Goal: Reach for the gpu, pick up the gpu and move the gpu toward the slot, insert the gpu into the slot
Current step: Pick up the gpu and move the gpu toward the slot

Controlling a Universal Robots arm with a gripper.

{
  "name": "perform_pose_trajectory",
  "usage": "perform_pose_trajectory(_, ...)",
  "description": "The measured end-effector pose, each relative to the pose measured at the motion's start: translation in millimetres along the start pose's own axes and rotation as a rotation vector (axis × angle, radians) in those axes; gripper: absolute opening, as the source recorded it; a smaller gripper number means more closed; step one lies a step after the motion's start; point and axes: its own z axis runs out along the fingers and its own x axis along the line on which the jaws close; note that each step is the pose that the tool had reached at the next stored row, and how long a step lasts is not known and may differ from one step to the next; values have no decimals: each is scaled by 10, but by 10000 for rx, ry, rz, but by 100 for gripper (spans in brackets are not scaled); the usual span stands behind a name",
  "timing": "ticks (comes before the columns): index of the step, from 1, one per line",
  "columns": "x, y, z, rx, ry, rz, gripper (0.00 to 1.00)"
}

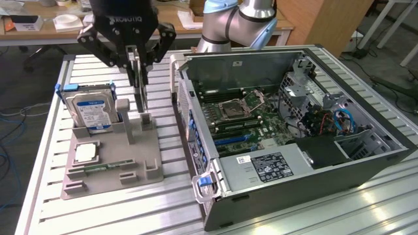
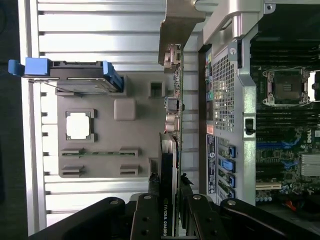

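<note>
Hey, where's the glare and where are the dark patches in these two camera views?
Exterior view: glare streaks the table slats at its lower right, and the computer case is darker inside. Wrist view: the slats and the square silver chip wash out to white, while the motherboard is dim.

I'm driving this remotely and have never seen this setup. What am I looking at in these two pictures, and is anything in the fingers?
The machine is one robot arm ending in a gripper. The exterior view looks at the table from off the arm; the wrist view looks down along the fingers. On the slatted table sit an open computer case and a grey holder with a hard drive and a silver chip. The fingers are closed on the gpu, held upright on edge over the holder, beside the case.
</note>
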Motion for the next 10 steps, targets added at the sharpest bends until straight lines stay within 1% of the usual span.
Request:
perform_pose_trajectory(3,-6,6,-136,0,0,0,26)
perform_pose_trajectory(4,-6,6,-155,0,-1,0,26)
perform_pose_trajectory(8,-10,7,-157,1,-4,-2,26)
perform_pose_trajectory(10,-90,10,-153,1,-5,0,26)
